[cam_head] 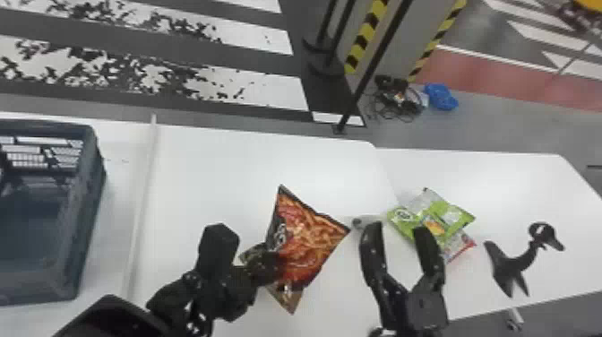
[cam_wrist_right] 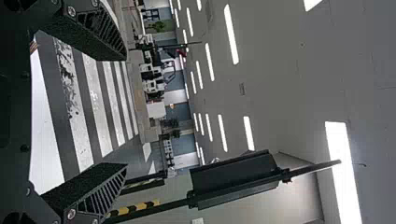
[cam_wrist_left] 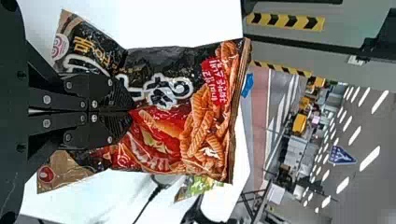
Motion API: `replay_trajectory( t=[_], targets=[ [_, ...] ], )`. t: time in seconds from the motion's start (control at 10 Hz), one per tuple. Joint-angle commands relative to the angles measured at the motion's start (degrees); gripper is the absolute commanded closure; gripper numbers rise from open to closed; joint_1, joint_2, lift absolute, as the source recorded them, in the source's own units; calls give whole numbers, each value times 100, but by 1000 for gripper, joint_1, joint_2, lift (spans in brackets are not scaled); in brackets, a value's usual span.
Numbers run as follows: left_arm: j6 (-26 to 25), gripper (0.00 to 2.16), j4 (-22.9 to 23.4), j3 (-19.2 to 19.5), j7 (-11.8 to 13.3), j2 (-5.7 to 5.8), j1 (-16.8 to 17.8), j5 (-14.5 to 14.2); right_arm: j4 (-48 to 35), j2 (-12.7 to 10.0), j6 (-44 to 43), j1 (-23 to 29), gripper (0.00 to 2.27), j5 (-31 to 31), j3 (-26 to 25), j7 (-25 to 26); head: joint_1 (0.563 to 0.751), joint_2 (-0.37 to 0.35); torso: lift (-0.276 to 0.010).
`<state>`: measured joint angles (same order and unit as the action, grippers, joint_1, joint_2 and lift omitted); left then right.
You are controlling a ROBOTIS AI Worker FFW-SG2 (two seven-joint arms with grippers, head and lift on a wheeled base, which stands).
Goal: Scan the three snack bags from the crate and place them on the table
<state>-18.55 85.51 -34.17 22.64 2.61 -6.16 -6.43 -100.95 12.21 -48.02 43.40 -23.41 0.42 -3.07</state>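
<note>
Gripping the crinkled red-and-black bag (cam_head: 313, 233) in the left claw (cam_head: 269, 268) over the smooth white worktop (cam_head: 215, 170); holding the right claw (cam_head: 397, 227) open, near the glossy green bag (cam_head: 450, 216). Then outward to a curved black stand (cam_head: 513, 269), an openwork crate (cam_head: 89, 192), and striped floor (cam_head: 251, 92) beyond

I've got my left arm (cam_head: 179, 295) coming in from seven o'clock, its left gripper (cam_head: 272, 265) pinched tight; my right gripper (cam_head: 397, 227) points toward twelve, fingers (cam_head: 372, 246) spread.
</note>
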Motion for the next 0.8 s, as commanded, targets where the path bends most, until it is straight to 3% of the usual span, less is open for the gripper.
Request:
replay_trajectory(
  t=[0.0, 0.1, 0.2, 0.3, 0.5, 0.6, 0.7],
  targets=[
    [48, 2132, -175, -11, 197, -68, 9, -16, 5, 0, -71, 37, 124, -32, 2, 0, 695, -350, -37],
    [119, 1798, -193, -46, 30, -76, -8, -16, 5, 0, -71, 63, 120, -41, 2, -9, 695, -350, -37],
    [119, 637, -140, -37, -67, -59, -26, -16, 5, 9, -141, 98, 120, -50, -7, -9, 695, -350, -37],
    [84, -1, -61, -11, -67, -24, -52, -16, -4, 9, -229, 142, 120, -50, -24, -9, 695, -350, -37],
    [-75, 66, 211, 42, -67, 3, -193, 10, -22, 9, -387, 239, 120, -59, -42, -18, 695, -350, -37],
    [-75, 66, 475, 68, -181, 47, -369, 72, -22, 9, -440, 256, 120, -50, -42, -18, 695, -350, -37],
    [-4, 66, 809, 165, -454, 108, -615, 204, -30, 0, -440, 265, 120, -50, -33, -18, 695, -350, -37]
  ],
)
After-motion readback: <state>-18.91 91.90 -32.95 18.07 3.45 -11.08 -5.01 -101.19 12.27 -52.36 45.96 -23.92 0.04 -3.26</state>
